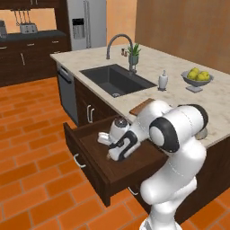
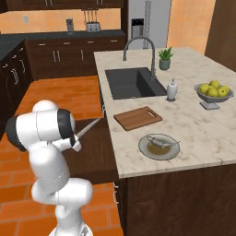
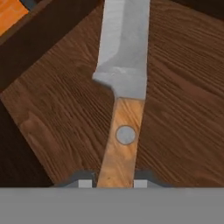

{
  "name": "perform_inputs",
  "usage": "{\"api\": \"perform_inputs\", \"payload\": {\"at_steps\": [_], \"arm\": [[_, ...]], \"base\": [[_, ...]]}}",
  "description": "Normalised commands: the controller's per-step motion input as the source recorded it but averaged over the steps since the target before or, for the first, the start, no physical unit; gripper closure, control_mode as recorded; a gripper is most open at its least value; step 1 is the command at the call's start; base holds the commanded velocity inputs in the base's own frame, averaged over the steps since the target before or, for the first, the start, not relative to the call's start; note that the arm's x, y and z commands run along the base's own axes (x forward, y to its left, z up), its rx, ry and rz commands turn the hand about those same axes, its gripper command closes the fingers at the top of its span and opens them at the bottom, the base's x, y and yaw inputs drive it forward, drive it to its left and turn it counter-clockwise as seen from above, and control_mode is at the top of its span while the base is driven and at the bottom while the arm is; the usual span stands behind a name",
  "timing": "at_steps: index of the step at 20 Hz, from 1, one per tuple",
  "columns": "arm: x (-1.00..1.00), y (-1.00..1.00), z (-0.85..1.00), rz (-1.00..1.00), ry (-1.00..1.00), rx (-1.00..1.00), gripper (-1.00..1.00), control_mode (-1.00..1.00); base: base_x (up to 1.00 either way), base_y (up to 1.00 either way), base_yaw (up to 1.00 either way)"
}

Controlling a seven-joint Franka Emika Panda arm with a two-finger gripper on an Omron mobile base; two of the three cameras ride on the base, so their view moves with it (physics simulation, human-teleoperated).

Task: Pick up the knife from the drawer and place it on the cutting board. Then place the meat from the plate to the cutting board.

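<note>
Drawer (image 1: pixel 90 161) pulled out wide from the island front, dark wood floor showing. Knife (image 3: pixel 120 87) is w/in it: grey blade points away from the cam in hand view, light wood handle w/ a round rivet runs down btwn the fingertips. In right base view the blade (image 2: pixel 87 127) pokes out slanted past the arm, over the drawer. Can't tell if knife is lifted off the drawer floor or lying on it.

On the table (image 2: pixel 203 133): plate (image 2: pixel 159 146) w/ the meat (image 2: pixel 161 142) on it, near the front edge. Cutting board (image 2: pixel 138 118) just beyond the plate, bare, btwn plate and sink (image 2: pixel 133 83). Grey footed bowl (image 2: pixel 211 94) holds yellow fruit, off to the right.

Hand (image 3: pixel 114 183) is down in the drawer, fingers nearly pressed together, pinching the knife handle from both sides; fingertips (image 3: pixel 85 181) touch the wood.
</note>
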Motion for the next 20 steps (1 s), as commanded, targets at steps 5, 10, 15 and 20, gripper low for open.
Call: {"api": "perform_inputs", "payload": {"at_steps": [5, 10, 15, 20], "arm": [[0.07, -0.36, 1.0, -0.23, -0.13, 0.0, 1.0, -1.0], [0.44, -0.84, 1.0, -0.31, -0.01, 0.0, 1.0, -1.0], [0.71, -0.99, 0.93, -0.32, 0.09, 0.0, 1.0, -1.0], [0.55, -0.56, 0.24, -0.1, 0.09, 0.01, 1.0, -1.0]], "base": [[0.0, 0.0, 0.0], [0.0, 0.0, 0.0], [0.0, 0.0, 0.0], [0.0, 0.0, 0.0]]}}
